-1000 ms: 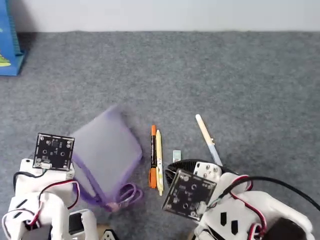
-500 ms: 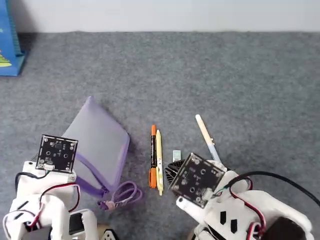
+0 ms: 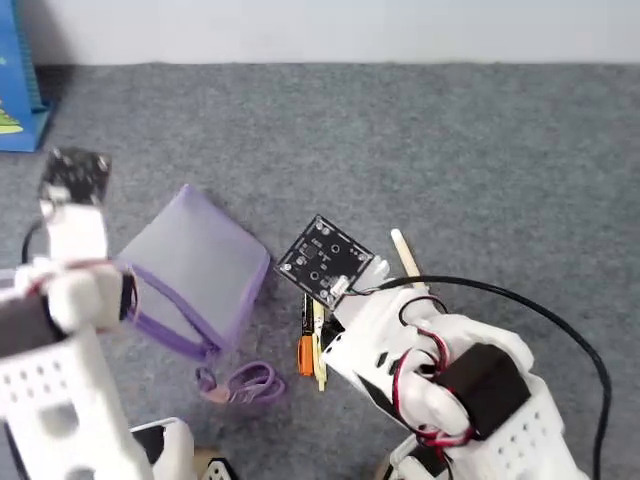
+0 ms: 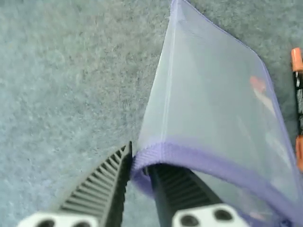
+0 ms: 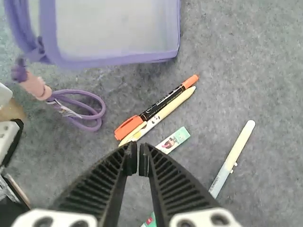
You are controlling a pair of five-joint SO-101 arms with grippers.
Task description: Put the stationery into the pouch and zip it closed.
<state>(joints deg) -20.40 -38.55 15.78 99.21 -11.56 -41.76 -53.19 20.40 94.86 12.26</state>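
Arms advanced | left end effector (image 4: 137,163) pinches pouch (image 4: 213,104) | right end effector (image 5: 138,153) closed

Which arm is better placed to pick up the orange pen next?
Right. The right tool is shut and empty, close to the orange pen. The left tool is clamped on the rim of the pouch, so it is occupied.

Matt see-through pouch (image 3: 200,270) on rough grey felt (image 3: 470,150)
Woven purple cloth edges the pouch's smooth plastic sheet; the marker (image 5: 158,108) looks like smooth plastic.
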